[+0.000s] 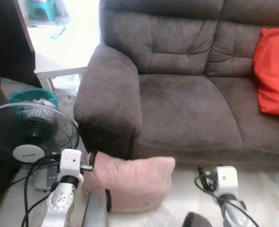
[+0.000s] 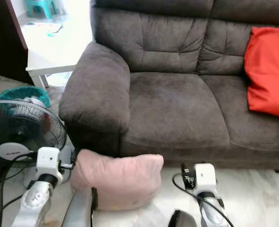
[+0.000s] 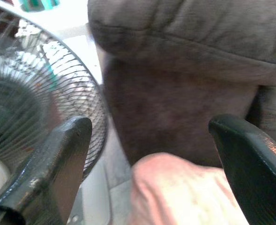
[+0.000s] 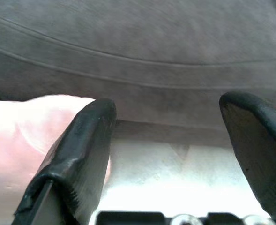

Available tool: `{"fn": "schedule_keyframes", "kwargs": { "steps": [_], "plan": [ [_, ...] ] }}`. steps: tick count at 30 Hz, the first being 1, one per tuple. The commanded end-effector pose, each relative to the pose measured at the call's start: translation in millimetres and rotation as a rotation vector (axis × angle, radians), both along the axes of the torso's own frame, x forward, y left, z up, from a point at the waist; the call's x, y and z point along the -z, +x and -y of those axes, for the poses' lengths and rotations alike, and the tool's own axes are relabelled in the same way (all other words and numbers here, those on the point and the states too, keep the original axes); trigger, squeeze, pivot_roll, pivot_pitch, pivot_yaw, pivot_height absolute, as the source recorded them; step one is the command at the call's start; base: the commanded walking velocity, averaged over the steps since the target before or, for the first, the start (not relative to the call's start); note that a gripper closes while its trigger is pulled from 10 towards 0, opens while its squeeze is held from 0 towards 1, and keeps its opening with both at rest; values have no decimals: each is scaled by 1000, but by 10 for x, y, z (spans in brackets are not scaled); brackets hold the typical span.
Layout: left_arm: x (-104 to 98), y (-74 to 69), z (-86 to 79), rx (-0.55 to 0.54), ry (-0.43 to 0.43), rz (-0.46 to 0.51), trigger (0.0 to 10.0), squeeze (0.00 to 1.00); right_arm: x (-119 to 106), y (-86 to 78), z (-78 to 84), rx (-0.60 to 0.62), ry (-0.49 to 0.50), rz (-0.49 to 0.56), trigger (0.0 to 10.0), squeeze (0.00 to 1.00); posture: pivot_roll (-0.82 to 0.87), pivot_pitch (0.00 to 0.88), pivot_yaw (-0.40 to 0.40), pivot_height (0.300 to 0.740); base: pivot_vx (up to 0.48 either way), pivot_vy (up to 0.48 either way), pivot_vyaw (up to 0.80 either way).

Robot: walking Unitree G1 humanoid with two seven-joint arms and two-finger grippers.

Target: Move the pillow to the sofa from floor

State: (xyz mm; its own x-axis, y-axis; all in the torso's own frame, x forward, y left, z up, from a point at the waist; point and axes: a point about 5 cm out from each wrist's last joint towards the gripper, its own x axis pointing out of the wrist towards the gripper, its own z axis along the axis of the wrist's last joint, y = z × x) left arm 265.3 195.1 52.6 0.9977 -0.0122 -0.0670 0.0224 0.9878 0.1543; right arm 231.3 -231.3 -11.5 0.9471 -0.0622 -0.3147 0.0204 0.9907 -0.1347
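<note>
A pink pillow (image 1: 132, 182) lies on the pale floor against the front of the grey sofa (image 1: 186, 104), below its left armrest (image 1: 108, 94). My left wrist (image 1: 70, 163) is at the pillow's left end. The left gripper (image 3: 149, 154) is open, its fingers (image 3: 58, 164) spread over the pillow's (image 3: 180, 192) edge and aimed at the armrest. My right wrist (image 1: 224, 178) hovers low to the right of the pillow. The right gripper (image 4: 173, 140) is open and empty, with the pillow (image 4: 20, 136) beside one finger and the sofa base ahead.
A red cushion (image 1: 274, 71) leans at the right end of the sofa seat. A black standing fan (image 1: 30, 135) with trailing cables stands close by my left arm. Behind it are a teal basket (image 1: 32, 96) and a white low table (image 1: 58, 71).
</note>
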Motion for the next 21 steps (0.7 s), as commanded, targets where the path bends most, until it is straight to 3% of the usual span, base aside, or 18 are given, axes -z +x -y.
{"fn": "schedule_keyframes", "kwargs": {
  "steps": [1,5,17,21],
  "plan": [
    [17,-12,-40,-7,13,-14,10000,0,-42,55,-23,-10,3,22,10000,0,173,0,-100,525,244,0,800],
    [16,-11,-42,-6,15,-14,10000,0,-35,47,-21,-11,1,19,10000,0,172,0,-100,525,244,0,719],
    [18,-3,-43,11,13,-20,10000,0,-28,51,-14,2,13,17,10000,0,176,0,-100,525,249,0,0],
    [90,-32,-43,38,-57,-83,10000,0,-11,42,-17,2,14,8,10000,0,180,0,-101,525,0,0,0]
  ]
}}
